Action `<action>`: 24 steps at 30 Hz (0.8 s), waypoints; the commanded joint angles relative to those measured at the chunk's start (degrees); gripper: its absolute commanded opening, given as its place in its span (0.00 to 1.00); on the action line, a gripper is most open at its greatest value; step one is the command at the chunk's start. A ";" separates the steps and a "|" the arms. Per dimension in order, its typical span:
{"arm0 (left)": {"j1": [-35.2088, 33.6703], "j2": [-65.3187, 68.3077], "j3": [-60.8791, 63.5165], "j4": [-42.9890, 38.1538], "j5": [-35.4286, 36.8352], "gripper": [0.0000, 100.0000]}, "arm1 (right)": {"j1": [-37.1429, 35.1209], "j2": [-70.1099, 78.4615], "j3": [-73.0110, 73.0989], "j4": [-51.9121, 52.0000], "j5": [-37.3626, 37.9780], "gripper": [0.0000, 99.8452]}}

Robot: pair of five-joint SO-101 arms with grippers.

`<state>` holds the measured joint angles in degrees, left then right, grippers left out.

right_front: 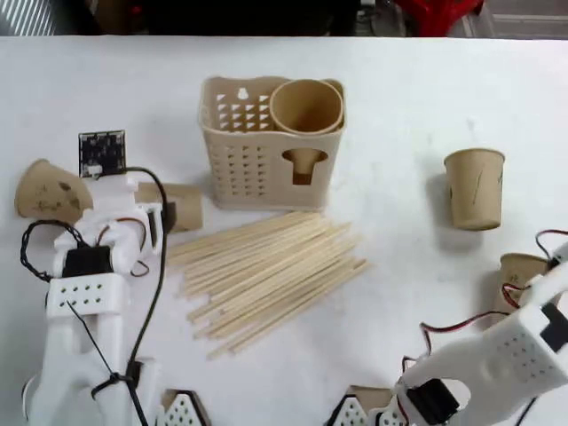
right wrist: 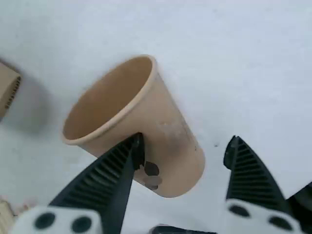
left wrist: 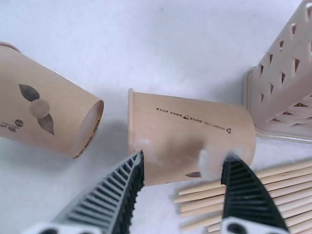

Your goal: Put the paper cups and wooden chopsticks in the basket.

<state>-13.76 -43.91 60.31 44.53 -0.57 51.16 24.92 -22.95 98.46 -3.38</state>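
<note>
a white table [right_front: 417, 106] with a perforated beige basket [right_front: 257, 160] upright at its far middle, one paper cup [right_front: 306, 106] already inside; just in front, a loose heap of wooden chopsticks [right_front: 266, 275] flat on the surface; well apart to the right, an upright cup [right_front: 475, 188]; at the far left, a tipped cup [right_front: 49, 191]; near the basket and just beside the chopstick ends, a fallen cup [left wrist: 190, 139], under the left gripper [left wrist: 184, 158], jaws spread wide; by the right edge, a fourth cup [right wrist: 136, 122] ahead of the right gripper [right wrist: 186, 140], jaws likewise wide, holding nothing
</note>
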 commanded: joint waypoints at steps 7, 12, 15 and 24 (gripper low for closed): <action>0.75 0.13 -0.18 -1.14 0.88 0.26 | -3.03 1.36 -11.60 0.04 -9.67 0.29; 0.75 0.13 -0.18 -1.14 0.88 0.26 | -4.88 1.80 -14.33 0.04 -10.55 0.29; 0.75 0.13 -0.18 -1.14 0.88 0.26 | -5.85 1.27 -14.07 0.04 -10.55 0.29; 0.66 0.04 -0.18 -1.14 0.88 0.26 | -3.74 12.26 -13.98 -0.22 -9.93 0.29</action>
<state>-13.76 -43.91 60.31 44.53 -0.57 45.63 34.42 -34.99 98.37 -13.49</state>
